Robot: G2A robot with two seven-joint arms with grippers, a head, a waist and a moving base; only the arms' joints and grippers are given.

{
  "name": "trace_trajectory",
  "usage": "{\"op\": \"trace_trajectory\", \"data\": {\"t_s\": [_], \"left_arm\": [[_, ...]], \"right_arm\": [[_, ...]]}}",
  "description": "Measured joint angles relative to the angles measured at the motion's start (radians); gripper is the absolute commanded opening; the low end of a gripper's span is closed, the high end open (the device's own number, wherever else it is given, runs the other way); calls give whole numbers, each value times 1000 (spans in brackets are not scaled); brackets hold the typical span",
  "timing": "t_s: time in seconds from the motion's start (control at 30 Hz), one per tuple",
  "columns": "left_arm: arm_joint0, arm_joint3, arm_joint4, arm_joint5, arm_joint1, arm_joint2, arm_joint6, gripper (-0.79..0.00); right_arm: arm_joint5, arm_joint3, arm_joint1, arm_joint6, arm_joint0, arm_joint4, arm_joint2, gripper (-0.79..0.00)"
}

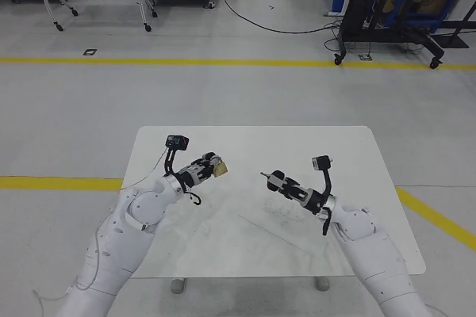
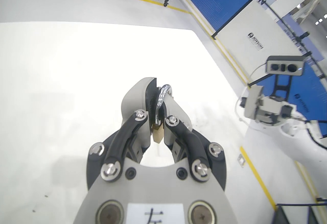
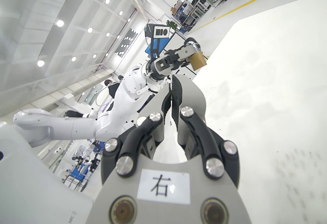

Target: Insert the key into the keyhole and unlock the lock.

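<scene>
The left gripper (image 1: 207, 169) is pinching a brass padlock (image 1: 220, 168) by its shackle above the table (image 1: 254, 238). The right gripper (image 1: 271, 181) is pinching the key (image 1: 264, 174), pointing it at the padlock but well apart. Insertion and unlocking are seemingly still remaining.

The lock (image 3: 198, 61) has a brass-gold body and a shiny silver shackle (image 2: 161, 98); the key (image 1: 263, 174) looks silvery. The table (image 1: 317, 147) is plain white, the floor (image 1: 222, 91) pale grey with yellow lines (image 1: 222, 61). The fingers (image 2: 135, 99) are light grey with black ribbed pads (image 3: 176, 96).
</scene>
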Motion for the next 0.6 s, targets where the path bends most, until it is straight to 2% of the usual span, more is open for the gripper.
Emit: {"op": "trace_trajectory", "data": {"t_s": [0.07, 0.17, 0.27, 0.4, 0.6], "left_arm": [[-14, 37, -156, 22, -5, -21, -52, -785], [-47, 125, -495, 111, -15, -61, -191, -785], [-63, 159, -647, 130, -17, -67, -240, -785], [-62, 156, -593, 128, -16, -67, -234, -785], [-54, 151, -574, 139, -17, -60, -219, -785]], "right_arm": [[0, 38, -13, -27, 27, 37, -42, -785], [15, 104, -38, -57, 88, 78, -125, -785], [18, 152, -60, -65, 143, 95, -190, -785], [43, 178, -73, -88, 167, 152, -220, -785], [41, 177, -73, -87, 165, 141, -219, -785]]}}
